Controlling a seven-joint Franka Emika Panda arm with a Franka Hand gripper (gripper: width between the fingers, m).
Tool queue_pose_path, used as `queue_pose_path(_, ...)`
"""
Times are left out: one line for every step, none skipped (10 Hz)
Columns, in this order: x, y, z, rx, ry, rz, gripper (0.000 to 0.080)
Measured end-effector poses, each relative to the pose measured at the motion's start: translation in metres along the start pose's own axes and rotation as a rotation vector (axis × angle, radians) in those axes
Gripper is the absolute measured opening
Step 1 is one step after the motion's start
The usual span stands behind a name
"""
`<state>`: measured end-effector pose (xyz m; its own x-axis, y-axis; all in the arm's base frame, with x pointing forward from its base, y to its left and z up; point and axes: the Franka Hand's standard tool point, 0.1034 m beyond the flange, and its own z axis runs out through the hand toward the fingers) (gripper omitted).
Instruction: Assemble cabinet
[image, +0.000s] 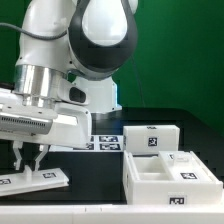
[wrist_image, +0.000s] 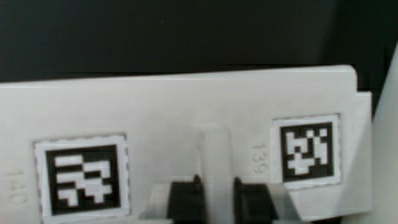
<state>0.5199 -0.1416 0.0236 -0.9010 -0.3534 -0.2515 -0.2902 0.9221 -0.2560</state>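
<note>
A flat white cabinet panel with tags lies on the black table at the exterior view's left. My gripper stands tilted on it. In the wrist view the panel fills the lower two thirds of the picture, with one tag on each side of a thin raised ridge. My gripper has its two dark fingers close together on either side of that ridge, shut on it. A large open white cabinet box and a smaller white box piece stand at the right.
The marker board lies flat on the table behind, between the arm and the box pieces. The white robot base stands at the back behind my arm. A pale table edge runs along the front.
</note>
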Motion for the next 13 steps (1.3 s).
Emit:
queue_pose_path(0.000, 0.003, -0.011, 0.007, -0.002, -0.014, 0.0068)
queue_pose_path(0.001, 0.009, -0.022, 0.002, -0.007, -0.014, 0.0068)
queue_pose_path(-0.001, 0.013, -0.032, -0.001, -0.017, -0.084, 0.0066)
queue_pose_path(0.001, 0.016, -0.036, 0.001, -0.013, -0.170, 0.0066)
queue_pose_path(0.008, 0.017, -0.034, 0.004, 0.002, -0.131, 0.0066)
queue_pose_path(0.013, 0.017, -0.032, 0.003, 0.008, -0.056, 0.0066)
queue_pose_path(0.014, 0.017, -0.032, 0.003, 0.010, -0.023, 0.0066)
queue_pose_path(0.017, 0.017, -0.031, 0.002, 0.014, 0.043, 0.0066)
queue_pose_path(0.017, 0.016, -0.034, 0.013, 0.014, 0.061, 0.0066)
queue_pose_path(0.008, 0.014, -0.043, 0.030, -0.001, 0.057, 0.0066)
queue_pose_path(0.003, 0.011, -0.051, 0.052, -0.008, 0.055, 0.0066)
queue_pose_path(0.003, 0.011, -0.053, 0.063, -0.005, 0.030, 0.0066)
queue_pose_path(0.009, 0.012, -0.049, 0.066, 0.013, -0.016, 0.0066)
